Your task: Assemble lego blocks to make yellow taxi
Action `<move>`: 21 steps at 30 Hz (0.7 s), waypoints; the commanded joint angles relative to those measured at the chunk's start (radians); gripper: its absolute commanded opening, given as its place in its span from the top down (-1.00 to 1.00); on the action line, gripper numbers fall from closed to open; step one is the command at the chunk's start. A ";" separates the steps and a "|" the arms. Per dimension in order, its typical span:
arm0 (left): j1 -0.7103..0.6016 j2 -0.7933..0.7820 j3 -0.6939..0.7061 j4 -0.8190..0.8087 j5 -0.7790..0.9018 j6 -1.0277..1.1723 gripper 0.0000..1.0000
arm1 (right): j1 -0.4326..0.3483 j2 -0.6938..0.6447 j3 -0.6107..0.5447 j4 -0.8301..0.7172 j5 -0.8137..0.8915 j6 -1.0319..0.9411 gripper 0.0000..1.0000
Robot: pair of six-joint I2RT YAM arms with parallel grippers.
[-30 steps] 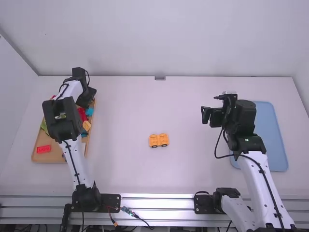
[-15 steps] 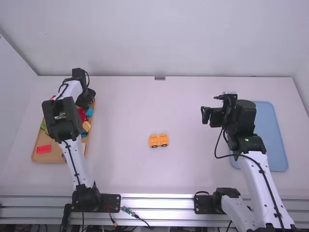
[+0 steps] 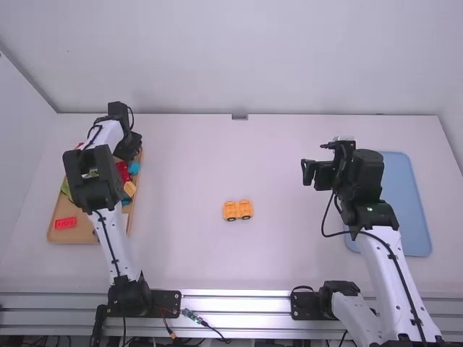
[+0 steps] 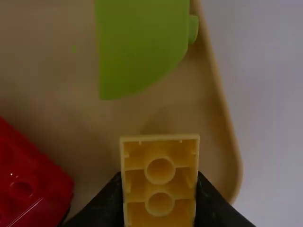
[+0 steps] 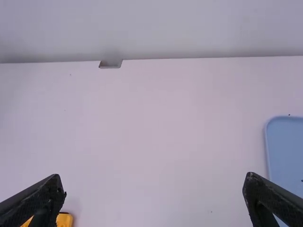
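My left gripper (image 3: 128, 147), upper left of frame, pinches yellow block (image 4: 160, 153) over tan tray (image 3: 83, 231). My right gripper (image 3: 309, 172), right of centre: fingers spread. Orange wheeled piece (image 3: 238, 210) near centre.

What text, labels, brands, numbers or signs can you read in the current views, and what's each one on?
None readable.
Yellow block in the left claw: no lettering on the side shown, just molded tubes.
Green block, blue tray: no print seen.
Red block at the wooden tray's near end: too small to tell if its pale marks are print.
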 commanded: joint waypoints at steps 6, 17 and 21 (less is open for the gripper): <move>0.013 -0.047 0.034 -0.057 -0.010 0.005 0.74 | 0.002 -0.009 0.030 0.002 -0.003 0.003 -0.98; -0.011 -0.049 0.347 -0.331 0.033 0.248 0.97 | 0.001 0.007 0.030 0.048 -0.131 0.037 -0.98; -0.034 -0.076 0.351 -0.322 0.100 0.332 0.97 | 0.001 0.067 0.030 0.108 -0.227 0.043 -0.98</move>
